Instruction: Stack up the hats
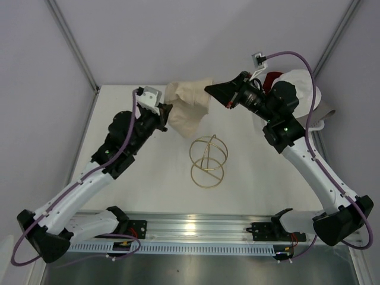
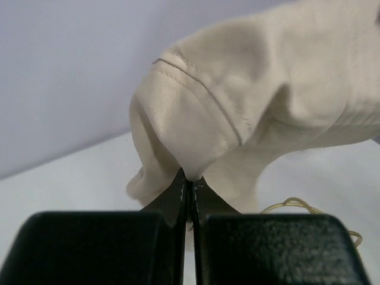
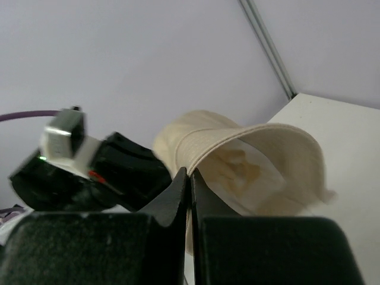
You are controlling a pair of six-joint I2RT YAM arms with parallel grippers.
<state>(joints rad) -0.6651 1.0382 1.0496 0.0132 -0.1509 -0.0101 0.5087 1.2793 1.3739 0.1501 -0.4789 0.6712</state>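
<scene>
Left gripper (image 2: 189, 185) and right gripper (image 3: 189, 177) are both clamping tight on the soft, creased beige hat (image 1: 189, 110), its stitched floppy brim sagging between them just behind the gold wire stand (image 1: 208, 160).

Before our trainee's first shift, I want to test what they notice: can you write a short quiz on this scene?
1. True or false: only the left gripper grips the beige hat.
2. In the top view, what shows just below that hat? A) gold wire stand B) basket C) mug
3. Fill in: the right gripper is ___ on the hat.
Key: 1 false, both grip it; 2 A; 3 shut.
</scene>
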